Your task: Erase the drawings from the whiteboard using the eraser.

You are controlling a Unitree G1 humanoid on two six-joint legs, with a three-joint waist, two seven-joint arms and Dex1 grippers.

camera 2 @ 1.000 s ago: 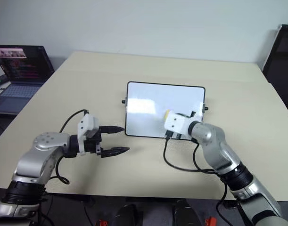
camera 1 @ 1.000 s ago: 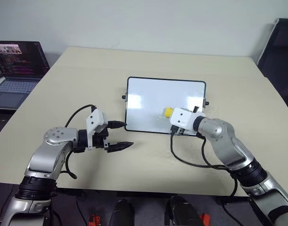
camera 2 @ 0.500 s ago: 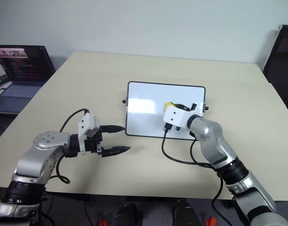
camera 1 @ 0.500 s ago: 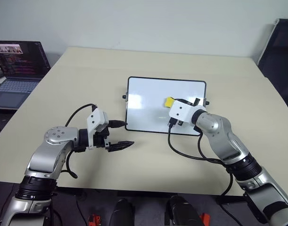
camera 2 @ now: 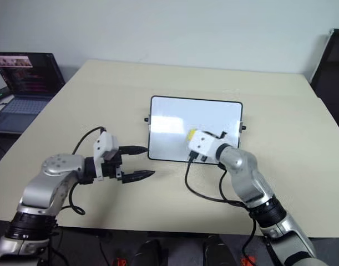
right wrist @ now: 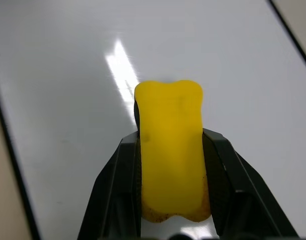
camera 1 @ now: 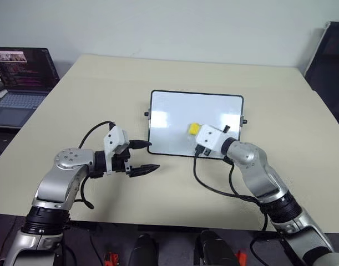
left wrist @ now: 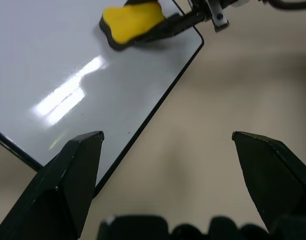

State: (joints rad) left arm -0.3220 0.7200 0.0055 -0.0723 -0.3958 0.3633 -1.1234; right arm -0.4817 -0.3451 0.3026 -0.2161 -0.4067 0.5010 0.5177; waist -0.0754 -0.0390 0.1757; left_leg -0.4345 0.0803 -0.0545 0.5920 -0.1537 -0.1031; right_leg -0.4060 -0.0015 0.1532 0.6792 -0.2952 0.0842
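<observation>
No text, label, brand, number or sign can be read. The laptop (camera 1: 22, 83), beside the table, off its left edge and well apart from the whiteboard (camera 1: 175, 113), has a lit screen with coloured lines too small to make out. The whiteboard's surface carries no legible marks.

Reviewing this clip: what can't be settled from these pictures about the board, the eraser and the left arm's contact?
- Whether the eraser touches the whiteboard: its underside is hidden by its own body and the right gripper in every view.
- The board patch beneath the eraser: covered, so leftover marks there cannot be ruled out.
- The left gripper's contact can be settled: it hovers and does not touch the board's edge.
- The laptop: cut by the picture's edge, screen text too small.
</observation>
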